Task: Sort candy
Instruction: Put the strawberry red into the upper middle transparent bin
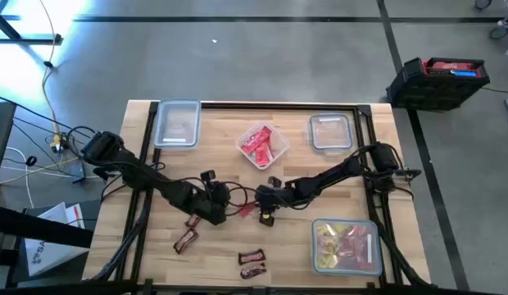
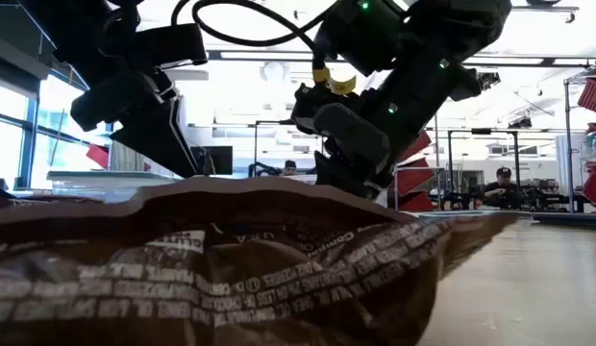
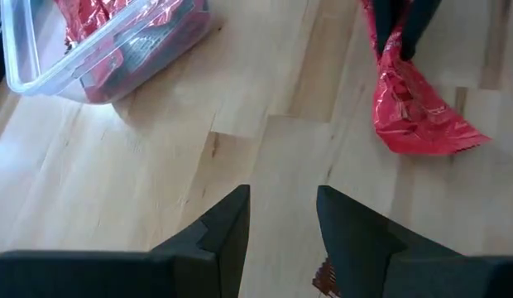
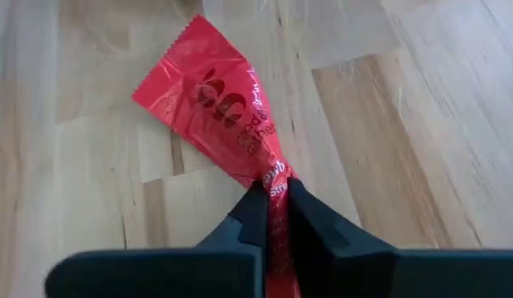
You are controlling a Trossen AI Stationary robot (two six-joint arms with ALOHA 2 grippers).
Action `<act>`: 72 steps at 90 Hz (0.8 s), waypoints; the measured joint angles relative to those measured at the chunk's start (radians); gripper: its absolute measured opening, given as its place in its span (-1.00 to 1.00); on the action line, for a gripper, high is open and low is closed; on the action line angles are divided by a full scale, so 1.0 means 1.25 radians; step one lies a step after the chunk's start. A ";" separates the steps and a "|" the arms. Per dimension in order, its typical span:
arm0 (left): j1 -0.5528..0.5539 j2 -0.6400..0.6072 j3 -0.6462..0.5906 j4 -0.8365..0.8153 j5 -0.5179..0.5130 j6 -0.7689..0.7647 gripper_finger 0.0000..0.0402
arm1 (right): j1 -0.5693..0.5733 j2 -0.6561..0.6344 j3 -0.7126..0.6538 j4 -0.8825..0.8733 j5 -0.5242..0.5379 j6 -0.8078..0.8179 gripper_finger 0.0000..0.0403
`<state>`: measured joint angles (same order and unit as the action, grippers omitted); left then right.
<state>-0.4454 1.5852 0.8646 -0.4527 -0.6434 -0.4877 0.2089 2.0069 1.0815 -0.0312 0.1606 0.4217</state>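
The right gripper (image 4: 273,194) pinches a red candy packet (image 4: 215,103).

Its fingers squeeze tight around the middle; one end lies on the table (image 4: 405,124) in front. The left gripper (image 3: 281,217) is close by, fingers a little apart, holding nothing.

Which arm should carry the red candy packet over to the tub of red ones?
The right. Its hand is already shut on the red packet. The left hand is open and empty nearby. The tub sits just beyond them.
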 joint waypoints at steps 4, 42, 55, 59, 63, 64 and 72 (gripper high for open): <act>0.000 0.000 0.000 -0.001 0.001 0.003 -0.37 | -0.003 -0.015 0.007 -0.019 0.015 -0.009 -0.96; 0.000 -0.003 0.001 -0.026 -0.006 -0.006 -0.37 | -0.150 -0.164 0.101 -0.148 0.187 -0.184 -1.00; 0.000 -0.003 0.001 -0.023 -0.019 -0.006 -0.37 | -0.231 -0.148 0.103 -0.135 0.200 -0.258 -1.00; 0.000 -0.003 0.001 -0.026 -0.020 -0.006 -0.37 | -0.252 -0.143 0.103 -0.137 0.200 -0.268 -1.00; 0.000 -0.003 0.001 -0.029 -0.020 -0.006 -0.37 | -0.272 -0.143 0.103 -0.138 0.199 -0.272 -1.00; 0.000 -0.003 0.001 -0.031 -0.020 -0.006 -0.37 | -0.276 -0.143 0.104 -0.140 0.199 -0.273 -1.00; 0.000 -0.003 0.001 -0.037 -0.022 -0.006 -0.37 | -0.304 -0.130 0.104 -0.171 0.195 -0.261 -1.00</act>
<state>-0.4454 1.5818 0.8658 -0.4985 -0.6706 -0.4956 -0.1712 1.8445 1.2110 -0.2443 0.4044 0.0957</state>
